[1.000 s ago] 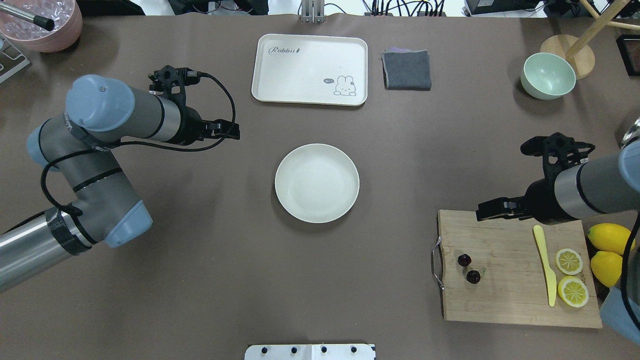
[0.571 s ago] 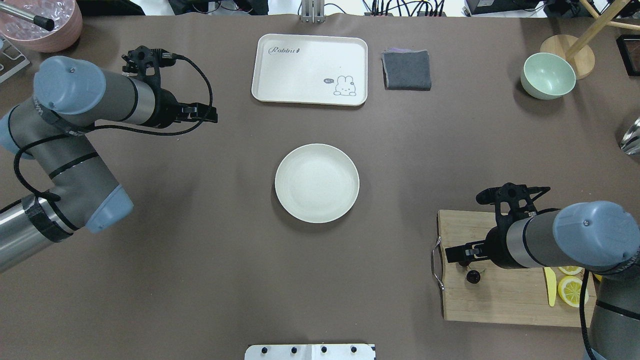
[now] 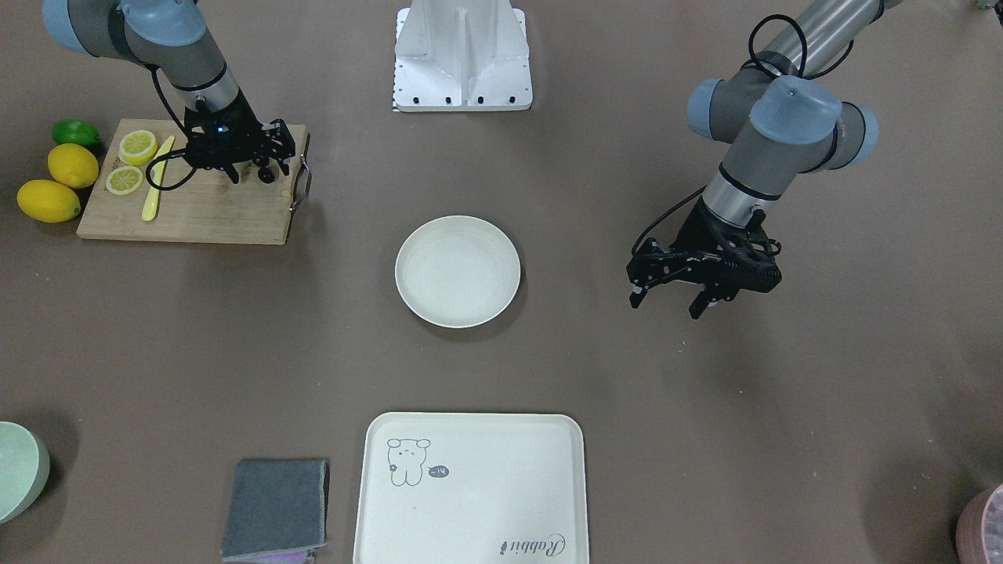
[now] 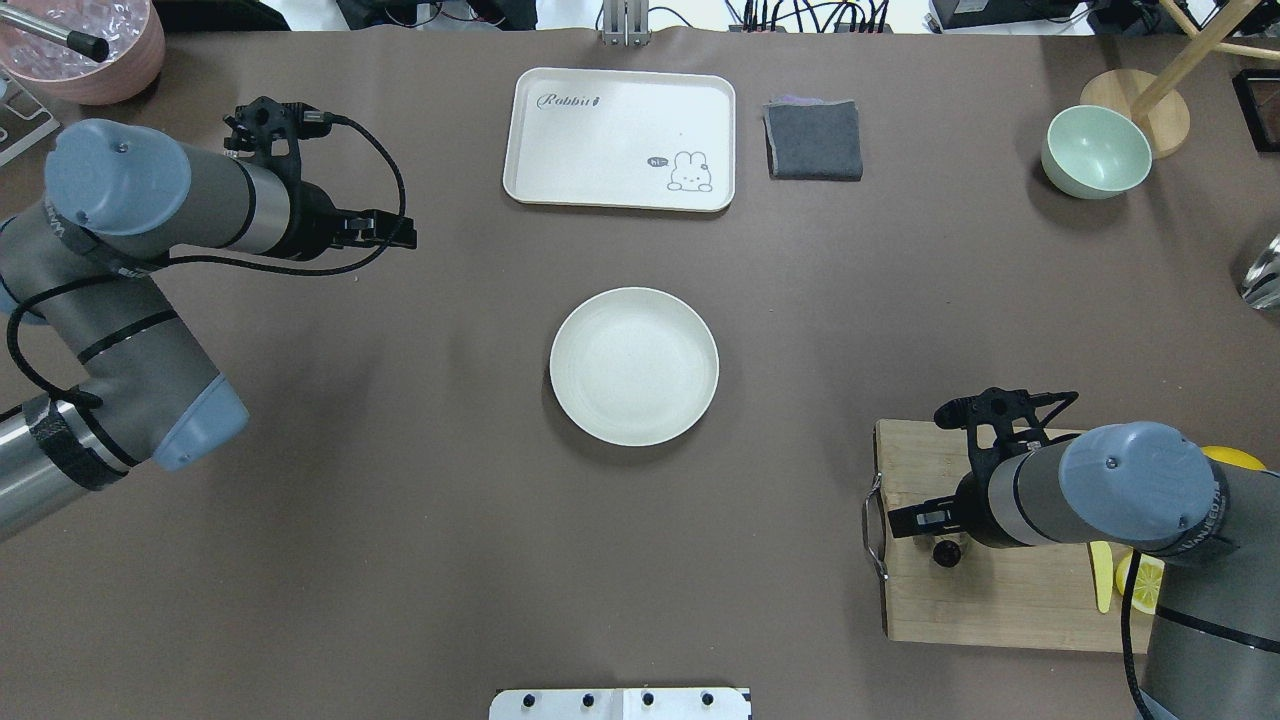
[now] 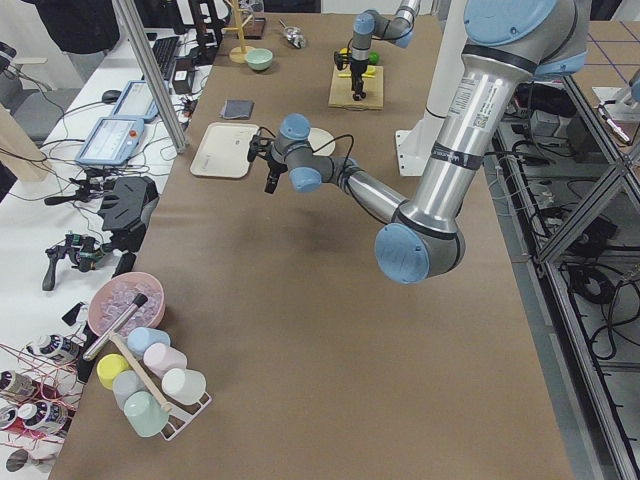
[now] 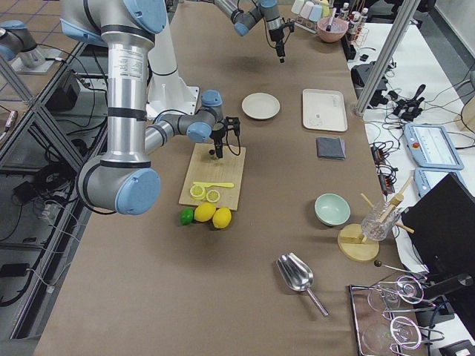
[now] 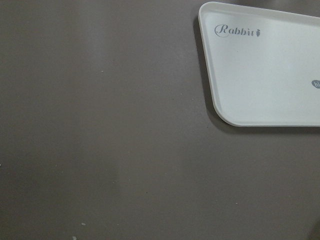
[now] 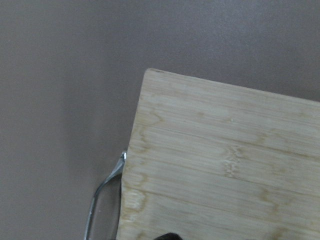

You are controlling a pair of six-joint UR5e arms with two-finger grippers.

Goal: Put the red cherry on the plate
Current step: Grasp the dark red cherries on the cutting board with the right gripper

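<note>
The red cherry lies on the wooden cutting board [image 4: 1000, 600] near its handle; one dark cherry [image 4: 946, 551] shows, and the other is hidden under my right gripper [image 4: 915, 520]. In the front view the right gripper [image 3: 249, 172] is low over the board, open, with a cherry [image 3: 268, 175] at its fingertips. A dark edge at the bottom of the right wrist view may be the cherry. The round cream plate [image 4: 634, 365] sits empty mid-table. My left gripper [image 3: 666, 304] hangs open above bare table, far left of the plate.
Lemon slices [image 3: 137, 146] and a yellow knife [image 3: 154, 188] share the board, with whole lemons [image 3: 48, 200] beside it. A rabbit tray [image 4: 620, 138], a grey cloth [image 4: 813, 139] and a green bowl [image 4: 1095, 152] line the far side. A pink bowl [image 4: 85, 50] stands at the far left corner.
My right arm swung from the board's far edge towards the cherries and came down over them, covering one. My left arm drew back to the left, away from the plate.
</note>
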